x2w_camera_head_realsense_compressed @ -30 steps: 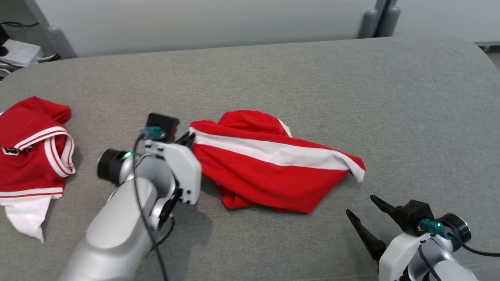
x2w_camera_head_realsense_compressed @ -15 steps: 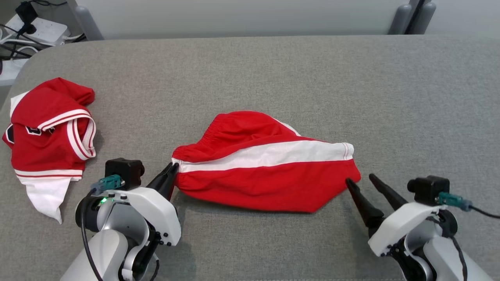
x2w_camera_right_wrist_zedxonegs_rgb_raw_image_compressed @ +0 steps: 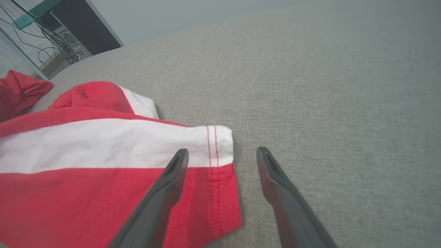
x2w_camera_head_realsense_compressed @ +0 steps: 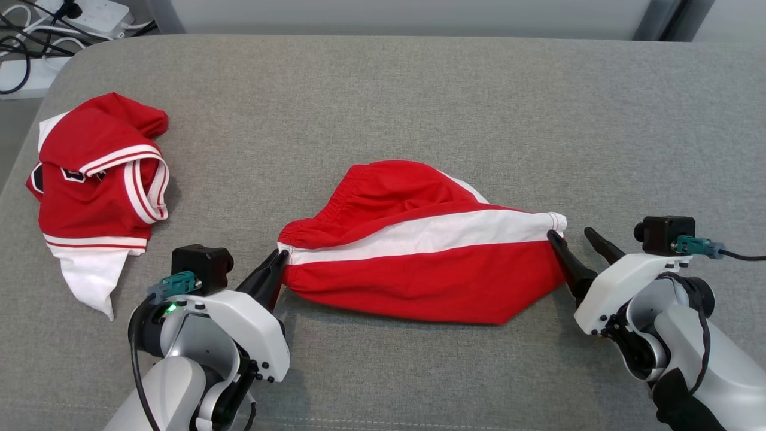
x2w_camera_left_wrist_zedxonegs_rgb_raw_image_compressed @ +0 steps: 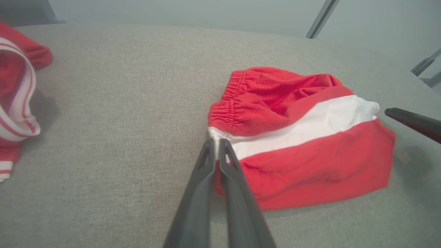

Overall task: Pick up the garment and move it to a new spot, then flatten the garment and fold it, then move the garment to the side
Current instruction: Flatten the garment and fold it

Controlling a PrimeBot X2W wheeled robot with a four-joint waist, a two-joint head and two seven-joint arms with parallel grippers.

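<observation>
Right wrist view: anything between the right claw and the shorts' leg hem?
Nothing visible. The open right claw straddles the hem corner of the red shorts, with one finger over the fabric and the other over the bare grey cushion.

I count two garments on the one grey worktop: one pair of red-and-white shorts at the centre of the frame and one red-and-white jersey at the left. There are two arms, with the left end effector lower left and the right end effector lower right. One white power strip sits upper left.
</observation>
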